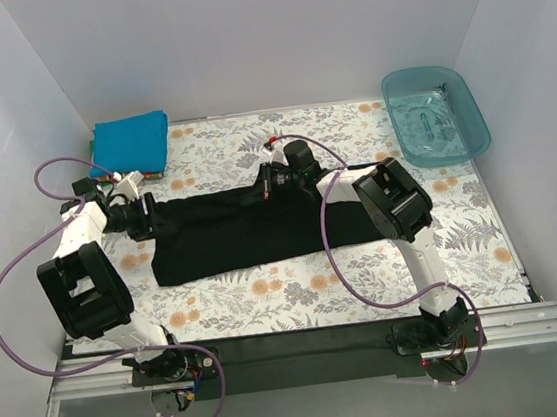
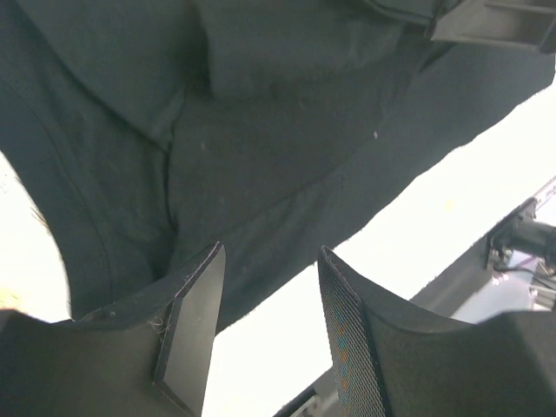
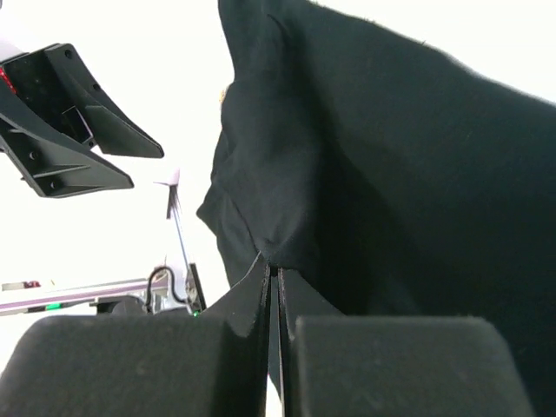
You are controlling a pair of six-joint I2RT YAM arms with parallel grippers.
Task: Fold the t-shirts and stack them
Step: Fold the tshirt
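The large black cloth t-shirt (image 1: 241, 235) looked soft and matt — flecked with lint. The translucent teal plastic tub (image 1: 436, 115) shone glossy; the left gripper's (image 2: 271, 261) black pad (image 2: 349, 339) was finely meshed.

You have nothing to read here: no lettering, label, brand mark or number shows in any view, whether on the black t-shirt (image 1: 241, 235), the folded blue t-shirt (image 1: 130, 143), the teal tub (image 1: 437, 120) or the floral surface (image 1: 268, 295).
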